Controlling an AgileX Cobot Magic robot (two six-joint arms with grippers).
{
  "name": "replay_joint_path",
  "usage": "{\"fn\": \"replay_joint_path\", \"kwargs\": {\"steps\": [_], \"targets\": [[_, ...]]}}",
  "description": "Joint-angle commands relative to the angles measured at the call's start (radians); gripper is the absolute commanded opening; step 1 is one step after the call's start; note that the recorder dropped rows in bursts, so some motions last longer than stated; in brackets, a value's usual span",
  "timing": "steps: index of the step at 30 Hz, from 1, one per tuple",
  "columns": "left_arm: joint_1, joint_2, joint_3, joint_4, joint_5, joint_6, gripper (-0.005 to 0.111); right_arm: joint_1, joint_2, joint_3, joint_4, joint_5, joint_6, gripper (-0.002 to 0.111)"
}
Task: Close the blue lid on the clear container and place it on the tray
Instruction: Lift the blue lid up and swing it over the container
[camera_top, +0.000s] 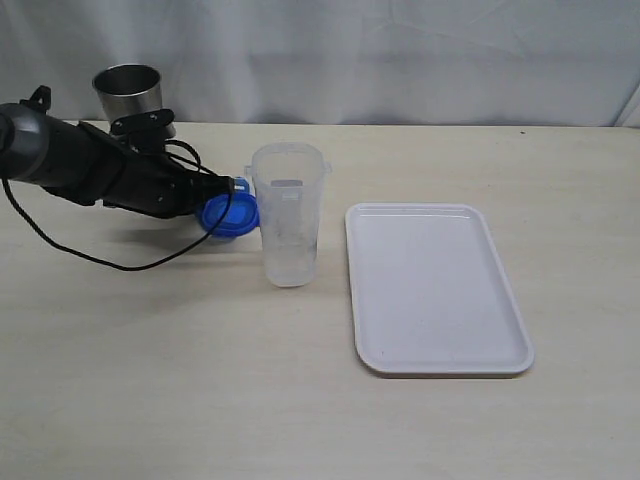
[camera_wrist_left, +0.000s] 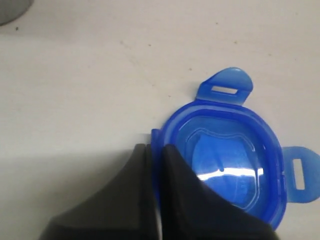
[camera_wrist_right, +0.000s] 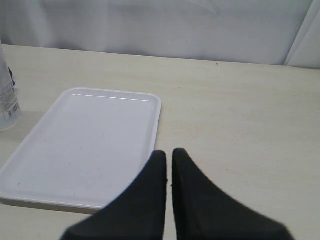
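The blue lid (camera_top: 228, 215) sits just left of and behind the clear container (camera_top: 288, 213), which stands upright and uncovered on the table. My left gripper (camera_top: 222, 196) is shut on the lid's rim. In the left wrist view the lid (camera_wrist_left: 227, 165) shows its hollow side, with its edge pinched between the black fingers (camera_wrist_left: 177, 200). The white tray (camera_top: 432, 286) lies empty to the right of the container. My right gripper (camera_wrist_right: 169, 155) is shut on nothing, hovering over the table beside the tray (camera_wrist_right: 85, 145). It does not show in the exterior view.
A shiny steel cup (camera_top: 130, 95) stands at the back left, behind my left arm. A black cable (camera_top: 90, 258) loops from that arm over the table. A pale curtain closes the far side.
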Motion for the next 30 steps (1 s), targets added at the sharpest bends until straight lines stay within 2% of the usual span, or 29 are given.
{"fn": "replay_joint_path", "kwargs": {"steps": [1, 6, 19, 30], "targets": [[-0.004, -0.036, 0.049, 0.001, -0.004, -0.013, 0.0, -0.004, -0.005, 0.002, 0.004, -0.004, 0.003, 0.005], [-0.004, -0.1, 0.129, 0.001, -0.084, 0.003, 0.0, -0.004, -0.005, 0.002, 0.004, -0.004, 0.003, 0.005], [-0.004, -0.328, 0.154, 0.004, -0.021, 0.067, 0.0, -0.004, -0.005, 0.002, 0.004, -0.004, 0.003, 0.005], [-0.004, -0.503, 0.152, 0.004, -0.019, 0.304, 0.0, -0.004, -0.005, 0.002, 0.004, -0.004, 0.003, 0.005]]}}
